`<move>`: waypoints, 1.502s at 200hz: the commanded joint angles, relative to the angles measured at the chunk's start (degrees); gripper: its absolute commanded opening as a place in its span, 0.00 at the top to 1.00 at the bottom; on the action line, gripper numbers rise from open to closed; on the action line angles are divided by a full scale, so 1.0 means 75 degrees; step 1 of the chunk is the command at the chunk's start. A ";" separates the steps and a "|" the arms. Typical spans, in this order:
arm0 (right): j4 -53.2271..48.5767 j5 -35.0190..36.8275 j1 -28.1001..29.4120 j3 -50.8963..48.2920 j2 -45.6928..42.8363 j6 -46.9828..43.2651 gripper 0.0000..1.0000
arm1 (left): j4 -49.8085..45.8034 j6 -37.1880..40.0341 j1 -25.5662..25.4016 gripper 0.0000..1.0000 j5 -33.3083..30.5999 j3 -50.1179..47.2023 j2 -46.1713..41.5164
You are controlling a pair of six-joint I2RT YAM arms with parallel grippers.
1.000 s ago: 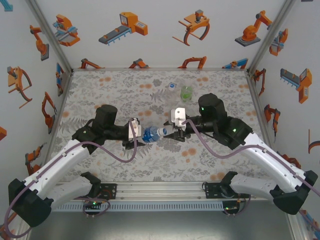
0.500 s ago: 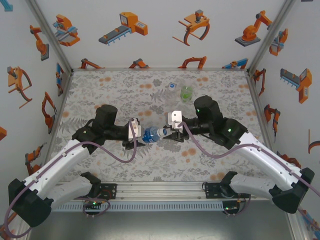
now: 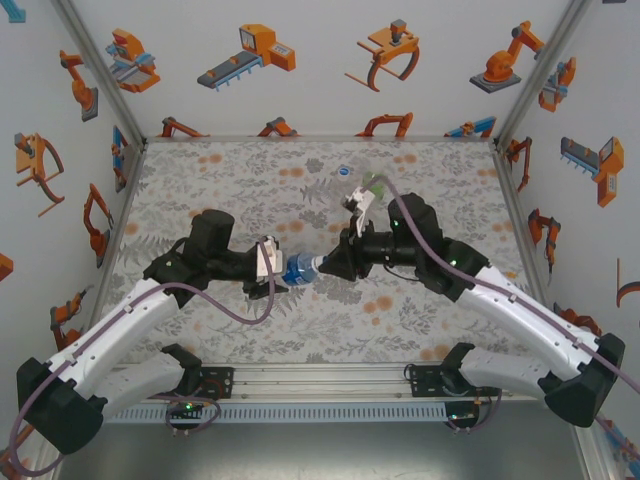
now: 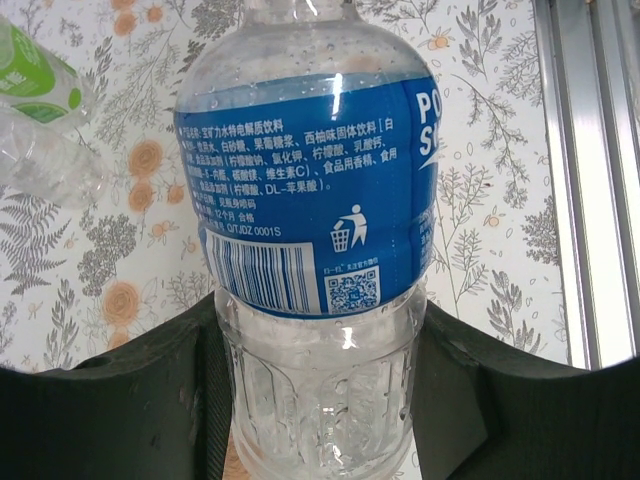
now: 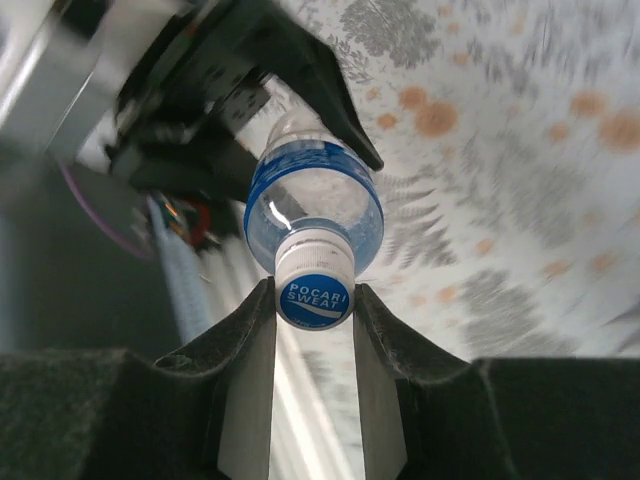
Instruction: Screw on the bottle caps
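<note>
The clear bottle with a blue label [image 3: 299, 268] hangs level above the table's middle, neck pointing right. My left gripper [image 3: 281, 272] is shut on its lower body [image 4: 320, 390], a black finger [image 4: 120, 400] pressing each side. The white bottle cap with a blue top [image 5: 314, 288] sits on the bottle's neck [image 5: 315, 205]. My right gripper [image 5: 314, 300] is shut on that cap, both fingers touching its sides, and meets the bottle mouth [image 3: 322, 264] from the right. The green bottle [image 3: 375, 182] and the plain clear bottle [image 3: 346, 172] stand at the back.
The green bottle [image 4: 35, 75] and the clear one [image 4: 40, 160] show far left in the left wrist view. An aluminium frame rail [image 4: 585, 180] runs along the table's edge. Both arms meet mid-table; the right wrist's white camera mount [image 3: 358, 200] sits close to the green bottle.
The right gripper has closed onto the cap and its wrist has rolled, swinging the white camera mount up toward the back. The left arm and bottle have barely moved.
</note>
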 commanded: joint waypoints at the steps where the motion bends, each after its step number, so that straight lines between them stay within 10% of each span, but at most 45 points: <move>1: 0.0376 0.0858 0.0046 -0.0327 0.0193 0.5459 0.95 | 0.0254 0.0096 -0.0085 1.00 0.0472 0.0201 -0.0011; 25: 0.0290 0.1133 0.0058 -0.0494 0.0187 0.6973 0.99 | 0.0255 0.0092 -0.0091 1.00 0.0485 0.0225 0.0002; 71: -0.0797 0.1390 0.0046 0.0458 0.0431 0.5335 0.80 | 0.0255 0.0071 -0.0087 1.00 0.0573 0.0238 0.0050; 100: -0.0826 0.1148 0.0046 0.0913 0.0325 0.2807 0.50 | 0.0255 0.0072 -0.0093 1.00 0.0568 0.0240 0.0041; 205: -0.1387 -0.1750 0.0040 0.0824 -0.0503 -0.7334 0.43 | 0.0173 0.0217 -0.0089 1.00 0.0794 0.0225 0.0087; 300: -0.0283 -0.1948 0.0057 0.0000 -0.0511 -0.7205 0.52 | 0.0056 0.0367 -0.0084 1.00 0.1115 0.0248 0.0097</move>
